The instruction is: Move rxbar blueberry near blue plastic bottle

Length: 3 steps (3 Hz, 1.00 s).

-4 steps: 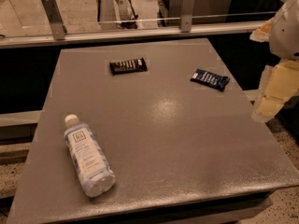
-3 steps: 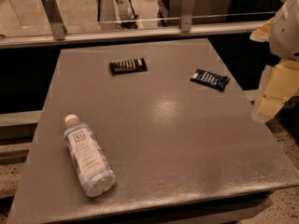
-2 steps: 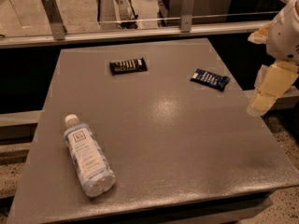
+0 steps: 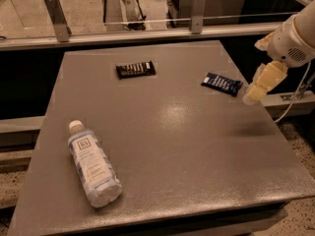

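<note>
The rxbar blueberry (image 4: 222, 83), a small dark navy wrapper with white print, lies flat near the table's right edge toward the back. The blue plastic bottle (image 4: 92, 164), clear with a white cap and light blue label, lies on its side at the front left, cap pointing away. My gripper (image 4: 252, 95), cream-coloured, hangs from the white arm at the right, just right of the rxbar and a little above the table's right edge. It holds nothing.
A black bar wrapper with white lettering (image 4: 136, 69) lies at the back centre. The grey table (image 4: 177, 146) drops off on all sides. A metal rail with glass (image 4: 147, 29) runs behind it.
The gripper has moved left and down, from beyond the table's right edge toward the rxbar. The objects on the table have not moved.
</note>
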Motion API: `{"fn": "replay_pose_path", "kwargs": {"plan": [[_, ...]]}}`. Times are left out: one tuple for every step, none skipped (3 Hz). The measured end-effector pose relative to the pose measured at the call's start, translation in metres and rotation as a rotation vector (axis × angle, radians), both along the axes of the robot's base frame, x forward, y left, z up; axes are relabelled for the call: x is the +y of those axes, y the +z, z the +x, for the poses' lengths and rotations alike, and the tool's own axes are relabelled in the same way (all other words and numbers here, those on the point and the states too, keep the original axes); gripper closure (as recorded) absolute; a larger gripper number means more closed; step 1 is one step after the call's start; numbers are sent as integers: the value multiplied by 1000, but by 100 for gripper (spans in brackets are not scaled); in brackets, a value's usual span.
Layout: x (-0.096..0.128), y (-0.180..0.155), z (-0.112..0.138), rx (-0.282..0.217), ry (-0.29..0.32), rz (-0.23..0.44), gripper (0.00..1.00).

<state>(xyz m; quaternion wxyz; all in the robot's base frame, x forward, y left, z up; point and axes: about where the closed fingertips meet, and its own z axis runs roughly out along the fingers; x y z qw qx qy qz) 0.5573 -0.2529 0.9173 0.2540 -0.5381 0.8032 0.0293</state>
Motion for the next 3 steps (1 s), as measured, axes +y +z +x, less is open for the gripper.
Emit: {"fn": "replay_pose_path", "kwargs": {"plan": [[1,-30,40,14,-39,98,0],[6,-52,65,26,-73,171,0],[14,-63,77,32,-78,216,0]]}}
